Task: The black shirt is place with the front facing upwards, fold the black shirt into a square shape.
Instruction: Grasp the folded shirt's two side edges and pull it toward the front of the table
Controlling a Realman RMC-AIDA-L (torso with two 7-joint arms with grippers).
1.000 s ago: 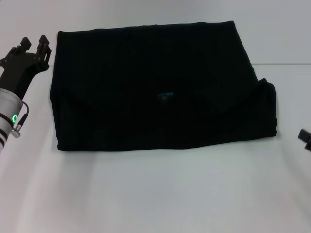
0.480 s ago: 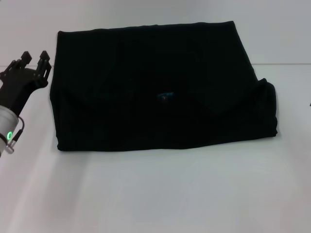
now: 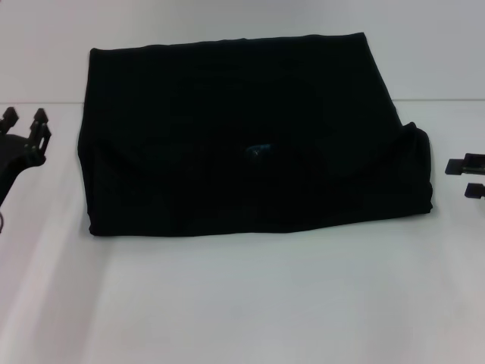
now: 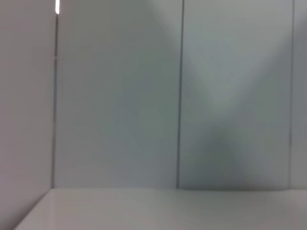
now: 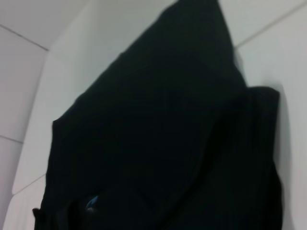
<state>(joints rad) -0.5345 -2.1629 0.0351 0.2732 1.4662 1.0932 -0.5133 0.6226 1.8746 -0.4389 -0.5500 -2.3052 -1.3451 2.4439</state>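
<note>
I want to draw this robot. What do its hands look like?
Only the tips show in the head view. The left gripper is matte black, with two blocky prongs on a dark angular frame. The right gripper shows as two short, flat black fingers with squared ends. No cables or markings are visible now. They flank the black shirt on the white table.

white table (image 3: 250, 303), pale panelled wall (image 4: 120, 96)

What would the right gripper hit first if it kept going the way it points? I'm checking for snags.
Probably the black shirt: the right gripper sits just beside its right folded edge, fingertips pointing toward it, though height is unclear.
</note>
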